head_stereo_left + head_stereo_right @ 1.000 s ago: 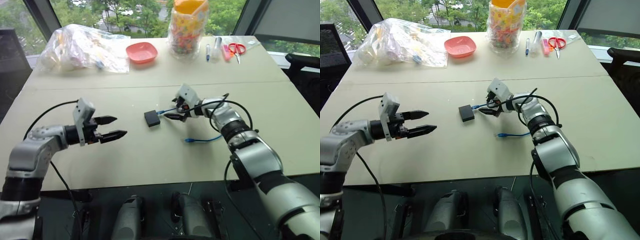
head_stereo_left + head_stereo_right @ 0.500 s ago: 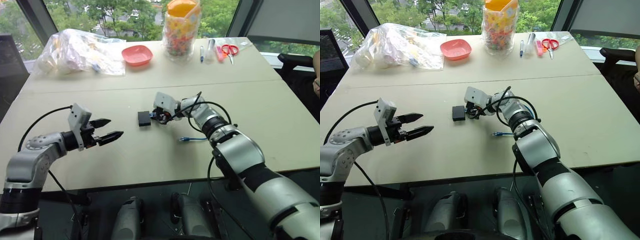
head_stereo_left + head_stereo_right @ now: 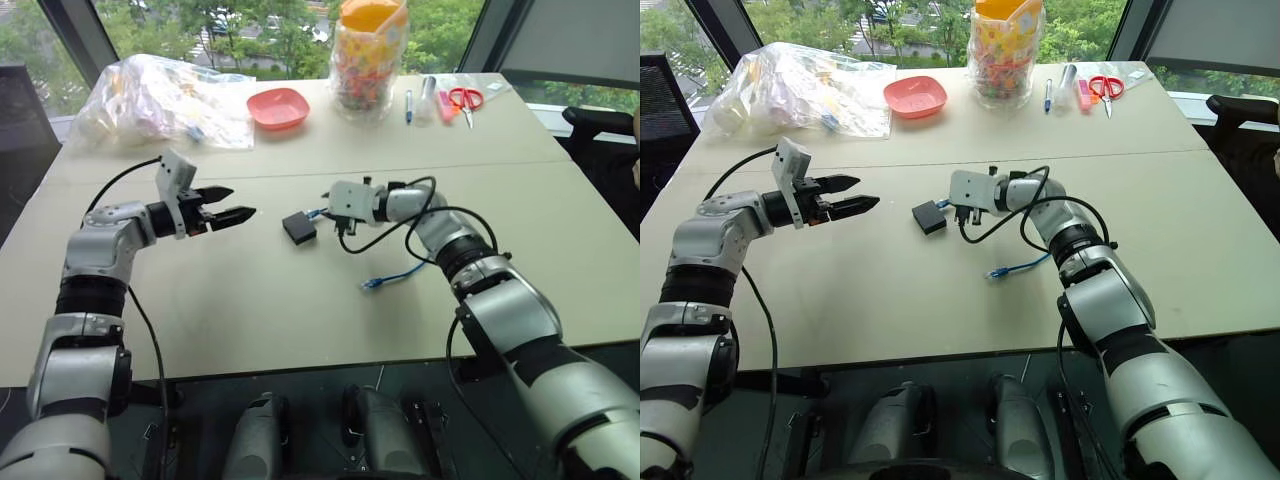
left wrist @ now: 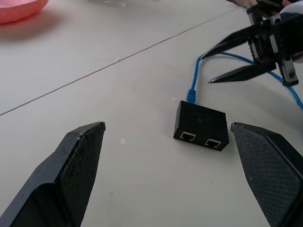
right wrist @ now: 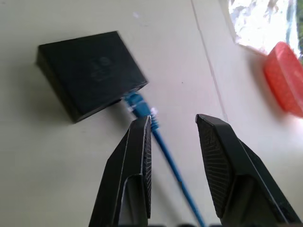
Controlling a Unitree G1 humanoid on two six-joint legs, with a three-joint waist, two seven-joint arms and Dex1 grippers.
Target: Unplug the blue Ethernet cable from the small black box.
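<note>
With the small black box (image 4: 200, 125) mid-table, still plugged, I'd clamp my spread left gripper (image 3: 228, 214) on it while my half-closed, empty right gripper (image 5: 173, 137) pinches the blue Ethernet cable (image 5: 142, 107) at its plug.

Along the table's (image 3: 300, 330) far edge we note a crumpled clear plastic bag (image 3: 165, 98) at the left corner, a pink bowl (image 3: 279, 107), a clear jar (image 3: 369, 55) of colourful items, pens (image 3: 420, 98), and red-handled scissors (image 3: 465, 100) toward the right corner.
</note>
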